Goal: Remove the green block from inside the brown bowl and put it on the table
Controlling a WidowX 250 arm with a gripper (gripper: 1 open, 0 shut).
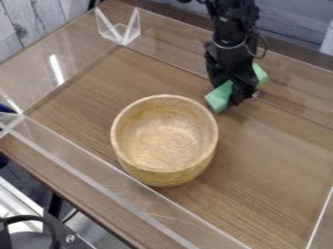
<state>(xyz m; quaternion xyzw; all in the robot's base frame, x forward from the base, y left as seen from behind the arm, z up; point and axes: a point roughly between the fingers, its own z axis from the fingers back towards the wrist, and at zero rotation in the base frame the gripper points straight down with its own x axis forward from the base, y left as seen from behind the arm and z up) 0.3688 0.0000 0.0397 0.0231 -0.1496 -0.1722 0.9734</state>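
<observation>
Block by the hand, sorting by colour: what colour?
Green block; the camera view shows it.
</observation>
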